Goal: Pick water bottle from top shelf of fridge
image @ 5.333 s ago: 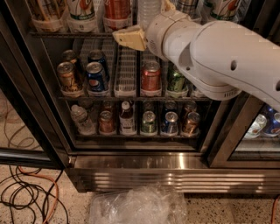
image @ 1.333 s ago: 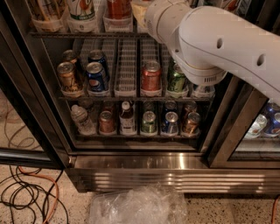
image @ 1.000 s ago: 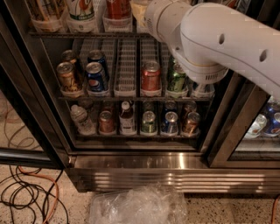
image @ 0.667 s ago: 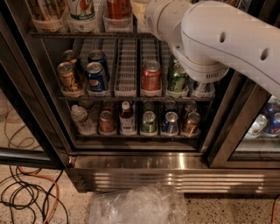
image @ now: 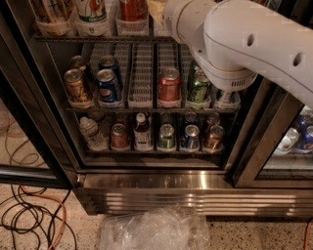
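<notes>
Hand (image: pixel 157 10) hovers at top shelf (image: pixel 98 37); water bottle hidden.

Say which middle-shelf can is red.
The red can right of the empty white tray, left of the green can. The gripper is above, at the top shelf.

The arm (image: pixel 244 44) is smooth white plastic, fat rounded segments with small dark holes; its tan gripper (image: pixel 157 9) shows at the top edge.
</notes>
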